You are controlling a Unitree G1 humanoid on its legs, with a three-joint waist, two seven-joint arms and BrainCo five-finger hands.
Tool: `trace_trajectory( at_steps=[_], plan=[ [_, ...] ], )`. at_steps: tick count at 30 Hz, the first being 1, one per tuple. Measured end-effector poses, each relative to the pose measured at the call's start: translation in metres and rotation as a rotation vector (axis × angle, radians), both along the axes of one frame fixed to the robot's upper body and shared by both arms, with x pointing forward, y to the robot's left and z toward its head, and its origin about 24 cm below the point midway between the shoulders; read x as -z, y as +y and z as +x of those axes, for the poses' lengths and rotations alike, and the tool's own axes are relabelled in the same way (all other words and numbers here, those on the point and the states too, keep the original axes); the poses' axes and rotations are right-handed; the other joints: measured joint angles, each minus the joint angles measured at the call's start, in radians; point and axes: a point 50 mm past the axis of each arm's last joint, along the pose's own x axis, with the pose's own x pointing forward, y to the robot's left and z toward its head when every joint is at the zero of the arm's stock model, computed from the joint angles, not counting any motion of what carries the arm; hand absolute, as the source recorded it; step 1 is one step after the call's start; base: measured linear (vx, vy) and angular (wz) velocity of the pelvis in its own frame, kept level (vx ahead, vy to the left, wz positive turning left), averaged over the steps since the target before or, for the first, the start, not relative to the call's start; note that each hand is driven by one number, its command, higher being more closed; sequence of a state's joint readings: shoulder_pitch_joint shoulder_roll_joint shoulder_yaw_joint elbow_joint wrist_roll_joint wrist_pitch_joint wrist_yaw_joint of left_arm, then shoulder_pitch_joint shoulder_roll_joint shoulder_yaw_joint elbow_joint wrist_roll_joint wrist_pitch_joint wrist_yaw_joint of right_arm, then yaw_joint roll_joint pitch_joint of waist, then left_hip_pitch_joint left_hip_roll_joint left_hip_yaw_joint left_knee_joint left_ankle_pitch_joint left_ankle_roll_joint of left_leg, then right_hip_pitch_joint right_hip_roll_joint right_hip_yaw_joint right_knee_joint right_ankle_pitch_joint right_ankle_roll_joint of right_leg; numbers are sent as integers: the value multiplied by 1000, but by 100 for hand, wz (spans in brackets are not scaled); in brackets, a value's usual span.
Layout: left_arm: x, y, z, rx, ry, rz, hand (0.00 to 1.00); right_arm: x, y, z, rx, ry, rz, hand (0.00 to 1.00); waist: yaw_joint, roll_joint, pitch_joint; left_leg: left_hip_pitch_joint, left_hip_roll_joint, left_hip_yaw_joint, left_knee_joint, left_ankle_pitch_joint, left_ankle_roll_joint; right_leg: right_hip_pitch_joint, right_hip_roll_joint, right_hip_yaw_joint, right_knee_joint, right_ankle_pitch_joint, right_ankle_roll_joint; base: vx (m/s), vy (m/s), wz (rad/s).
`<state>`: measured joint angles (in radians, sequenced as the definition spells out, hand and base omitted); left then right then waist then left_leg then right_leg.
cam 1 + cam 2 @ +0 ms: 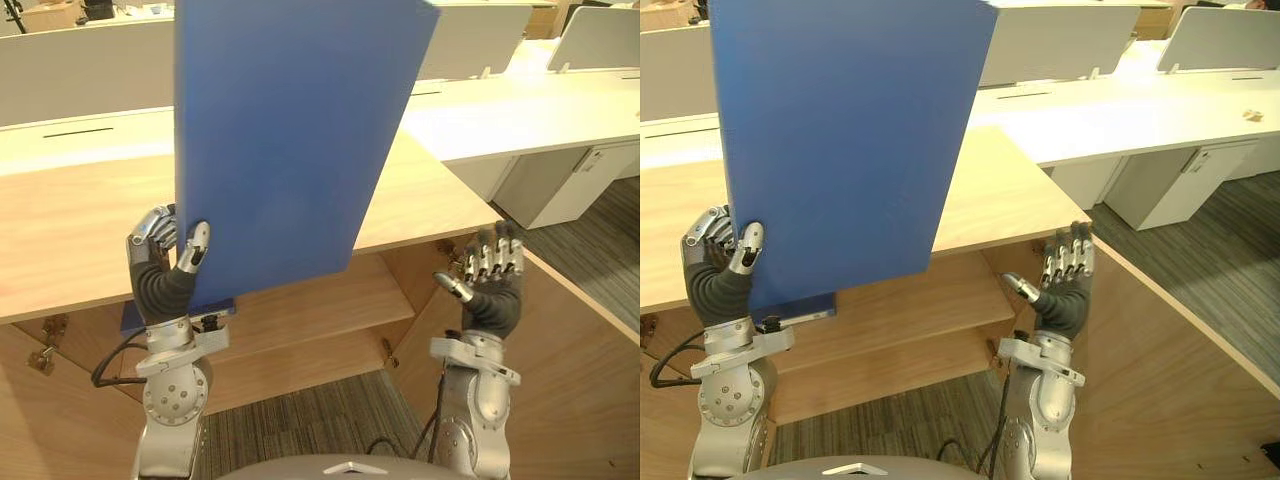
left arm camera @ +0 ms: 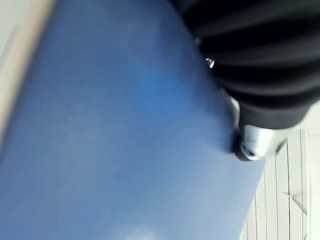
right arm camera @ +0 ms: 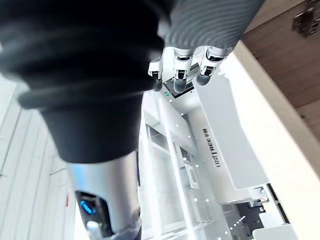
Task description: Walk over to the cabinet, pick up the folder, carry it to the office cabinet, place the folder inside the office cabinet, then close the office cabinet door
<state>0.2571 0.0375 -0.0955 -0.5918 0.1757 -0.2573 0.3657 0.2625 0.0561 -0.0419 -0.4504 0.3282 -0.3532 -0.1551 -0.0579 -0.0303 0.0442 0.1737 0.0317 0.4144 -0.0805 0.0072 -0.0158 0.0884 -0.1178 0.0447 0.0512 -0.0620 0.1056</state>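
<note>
A large blue folder (image 1: 290, 130) stands upright, tilted a little, in front of the wooden cabinet (image 1: 80, 225). My left hand (image 1: 165, 250) grips its lower left corner, thumb on the front face and fingers curled behind it. In the left wrist view the folder (image 2: 125, 130) runs beside the hand's dark cover. My right hand (image 1: 492, 270) is raised at the right, fingers straight and upward, holding nothing, just in front of the open cabinet door (image 1: 570, 340). The cabinet's shelves (image 1: 320, 310) show below the folder.
White desks with grey divider panels (image 1: 520, 110) stand behind the wooden top. A white drawer unit (image 1: 575, 180) sits at the right. Grey striped carpet (image 1: 300, 420) lies below the shelves. The open door on the right narrows the room beside my right arm.
</note>
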Motion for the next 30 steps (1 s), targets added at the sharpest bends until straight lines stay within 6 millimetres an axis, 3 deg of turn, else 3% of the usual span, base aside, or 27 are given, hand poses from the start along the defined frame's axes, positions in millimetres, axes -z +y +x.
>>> trace_trajectory(
  at_steps=[16, 24, 30],
  plan=[
    [-2, -8, 8, 92, -8, -13, 100, -35, 3, 21, -163, -210, -23, 0, 8, 0, 0, -29, -16, -16, 0, 1, 10, -13, -17, -9, -8, 12, 13, -3, 0, 2],
    [3, -25, 14, 217, 16, 5, 100, -15, 24, 41, -358, -111, -19, 0, 25, -1, 1, -38, -21, -38, -6, 12, 23, -12, -23, -33, -4, 11, 13, -32, -9, 8],
    [1, -34, 14, 275, 8, 19, 100, -11, 34, 48, -425, -96, -40, 0, 27, -4, -1, -53, -26, -58, -6, 23, 28, -16, -28, -54, -4, 12, 14, -21, -5, 11]
  ],
)
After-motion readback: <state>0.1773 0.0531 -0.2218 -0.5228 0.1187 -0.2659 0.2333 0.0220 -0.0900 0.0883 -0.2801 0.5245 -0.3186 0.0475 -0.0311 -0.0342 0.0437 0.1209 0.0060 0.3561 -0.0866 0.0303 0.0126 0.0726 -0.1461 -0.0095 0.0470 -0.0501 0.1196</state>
